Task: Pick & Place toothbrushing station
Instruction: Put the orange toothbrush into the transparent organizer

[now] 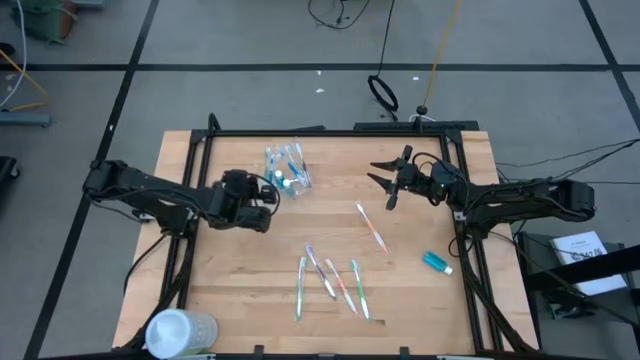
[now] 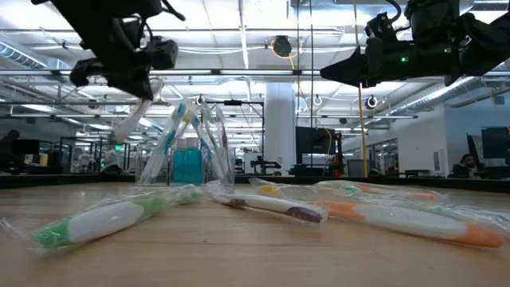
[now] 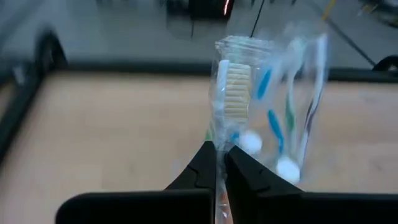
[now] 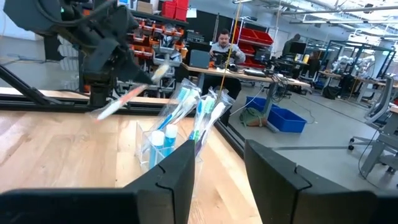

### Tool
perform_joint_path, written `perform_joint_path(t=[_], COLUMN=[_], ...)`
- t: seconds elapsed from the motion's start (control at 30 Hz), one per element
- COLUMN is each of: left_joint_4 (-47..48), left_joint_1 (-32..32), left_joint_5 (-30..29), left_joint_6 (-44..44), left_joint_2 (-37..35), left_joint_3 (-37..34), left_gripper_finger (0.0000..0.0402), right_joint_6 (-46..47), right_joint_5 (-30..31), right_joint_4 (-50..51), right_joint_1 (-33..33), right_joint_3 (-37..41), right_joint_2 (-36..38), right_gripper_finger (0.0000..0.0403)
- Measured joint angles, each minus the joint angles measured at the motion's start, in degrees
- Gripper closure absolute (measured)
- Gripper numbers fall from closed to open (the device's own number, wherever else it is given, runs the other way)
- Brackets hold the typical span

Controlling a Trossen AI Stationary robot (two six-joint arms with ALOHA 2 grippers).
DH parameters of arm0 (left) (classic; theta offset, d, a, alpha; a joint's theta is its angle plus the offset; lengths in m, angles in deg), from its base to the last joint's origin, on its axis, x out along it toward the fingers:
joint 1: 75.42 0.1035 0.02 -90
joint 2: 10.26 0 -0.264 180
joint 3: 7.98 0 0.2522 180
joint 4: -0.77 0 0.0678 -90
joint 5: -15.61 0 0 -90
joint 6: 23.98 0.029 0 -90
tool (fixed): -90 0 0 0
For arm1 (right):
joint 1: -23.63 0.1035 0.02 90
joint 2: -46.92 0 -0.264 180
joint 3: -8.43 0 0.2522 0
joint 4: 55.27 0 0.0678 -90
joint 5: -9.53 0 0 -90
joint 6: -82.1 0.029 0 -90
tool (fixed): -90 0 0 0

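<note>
Left edge of the wooden desk (image 1: 250, 290): a large white cylindrical container (image 1: 180, 331) lay at the near corner, not in play.

Left claw (image 1: 272, 205) sat just beside the small clear plastic cup (image 1: 287, 172), pinched fully together on a wrapped, pink-handled toothbrush (image 3: 231, 87). It gripped the neck, with the white bristle head pointing up and tilted toward the cup. The cup already held several blue and green brushes standing upright, plus teal tubes low down.

Mid-desk: four wrapped pastel toothbrushes (image 1: 330, 280) lay loose in a fan, a fifth pink one (image 1: 372, 228) apart from them. Further right, a small teal toothpaste tube (image 1: 436, 262) lay near the frame.

Right claw (image 1: 385, 178) hung above the desk, well clear of the cup, jaws parted, holding nothing.

Handling, judged: the brushes look light and stiff, the film wrap slippery. A mid-handle pinch should keep one from swinging. The thin cup looks easy to tip if nudged.

Views: the overhead view gave the layout but hid the held brush. The left wrist view showed the shut grip and bristles. The low view showed the brush's slant, and the right wrist view the tubes inside the cup.
</note>
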Motion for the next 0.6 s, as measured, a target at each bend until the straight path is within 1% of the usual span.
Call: perform_joint_path(t=[0.1,0.17,0.27,0.33,0.4,0.47,0.53,0.6], left_joint_4=[-4.6,-8.7,-15.9,-21.0,-24.8,-27.2,-28.2,-28.8], left_joint_1=[0.4,1.3,3.0,4.3,6.0,7.7,9.4,10.9], left_joint_5=[-6.8,-10.7,-15.5,-18.2,-18.7,-18.1,-17.5,-17.0], left_joint_6=[7.7,13.4,23.1,30.8,37.8,42.5,44.7,44.5], left_joint_2=[0.1,0.1,0.1,0.1,0.1,0.1,0.1,0.7], left_joint_3=[0.0,0.0,0.0,0.0,0.0,0.0,-0.3,-1.0], left_gripper_finger=[0.0386,0.039,0.0396,0.0392,0.0386,0.0384,0.0389,0.0396], right_joint_6=[0.7,0.7,0.7,0.8,0.8,0.7,0.7,0.8], right_joint_5=[0.0,0.0,0.0,0.0,0.0,0.0,0.0,0.0], right_joint_4=[0.1,0.6,1.3,2.0,3.0,3.7,3.8,3.9], right_joint_1=[0.0,0.0,0.0,0.0,0.0,0.0,0.0,0.0], right_joint_3=[0.0,0.0,0.0,0.0,0.0,0.0,0.0,0.0], right_joint_2=[0.0,0.0,0.0,0.0,0.0,0.0,0.0,0.0], right_gripper_finger=[0.0273,0.0273,0.0273,0.0273,0.0273,0.0273,0.0273,0.0273])
